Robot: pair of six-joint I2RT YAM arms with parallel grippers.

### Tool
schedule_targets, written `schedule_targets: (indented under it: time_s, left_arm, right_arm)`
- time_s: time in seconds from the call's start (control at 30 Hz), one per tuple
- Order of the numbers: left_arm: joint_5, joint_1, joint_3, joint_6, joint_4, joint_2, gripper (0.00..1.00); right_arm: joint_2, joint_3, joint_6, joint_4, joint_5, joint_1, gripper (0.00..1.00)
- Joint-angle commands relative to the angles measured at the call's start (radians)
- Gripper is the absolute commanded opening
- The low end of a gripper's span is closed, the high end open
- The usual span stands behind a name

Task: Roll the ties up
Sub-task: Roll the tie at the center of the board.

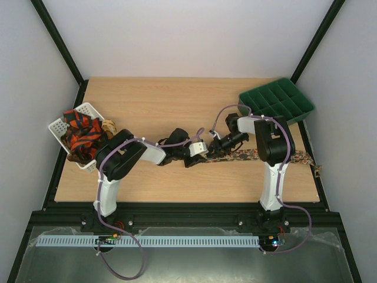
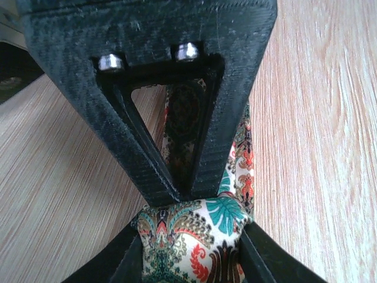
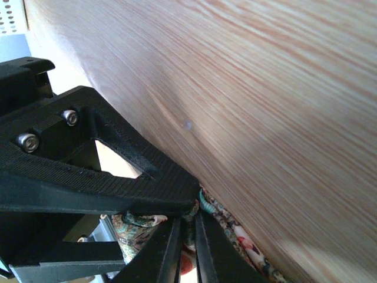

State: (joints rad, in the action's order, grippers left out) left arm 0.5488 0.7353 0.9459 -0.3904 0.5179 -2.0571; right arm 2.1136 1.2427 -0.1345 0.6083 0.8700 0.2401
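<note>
A floral-print tie (image 1: 250,155) lies across the table from the centre to the right edge. Its left end is wound into a small roll (image 2: 188,242). My left gripper (image 1: 202,154) is shut on that roll, one finger on each side of it (image 2: 191,250). My right gripper (image 1: 217,147) meets it from the right, its fingers nearly shut on the tie fabric (image 3: 187,242) at the roll. The tie (image 3: 238,236) trails off beside it along the wood. Red-orange and black ties (image 1: 82,137) are piled in the basket at the left.
A white plastic basket (image 1: 58,125) stands at the left table edge, with a tan bundle (image 1: 109,125) beside it. A green compartment tray (image 1: 277,100) sits at the back right. The tie's far end (image 1: 315,164) hangs over the right edge.
</note>
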Motion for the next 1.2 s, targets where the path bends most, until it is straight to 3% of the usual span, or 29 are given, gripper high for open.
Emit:
schedule_targets:
  time_s: [0.0, 0.23, 0.4, 0.63, 0.8, 0.87, 1.03, 1.17]
  left_arm:
    - [-0.130, 0.005, -0.050, -0.103, -0.276, -0.005, 0.31]
    - [-0.162, 0.004, 0.011, -0.119, -0.403, -0.028, 0.31]
    - [-0.171, 0.008, 0.014, -0.106, -0.406, -0.035, 0.31]
    - [-0.179, 0.008, 0.007, -0.111, -0.411, -0.033, 0.32]
    - [-0.187, 0.007, 0.013, -0.101, -0.410, -0.034, 0.36]
    - [-0.185, 0.003, 0.014, -0.093, -0.405, -0.033, 0.38]
    - [-0.097, -0.020, 0.031, -0.022, -0.375, 0.011, 0.65]
    - [-0.003, -0.025, -0.035, 0.020, -0.239, 0.106, 0.73]
  right_arm:
    - [-0.009, -0.006, 0.007, 0.049, -0.131, -0.017, 0.16]
    - [-0.095, 0.017, 0.048, 0.129, 0.034, -0.036, 0.42]
    - [-0.124, -0.005, 0.112, 0.075, 0.063, 0.005, 0.43]
    - [-0.070, -0.019, 0.099, 0.069, -0.011, 0.030, 0.30]
    - [-0.070, -0.052, 0.068, 0.057, -0.110, 0.027, 0.06]
    - [-0.074, -0.067, 0.059, 0.047, -0.140, 0.022, 0.02]
    - [-0.064, -0.096, 0.042, 0.006, -0.190, 0.000, 0.01]
    - [-0.047, -0.102, 0.019, -0.004, -0.225, -0.017, 0.01]
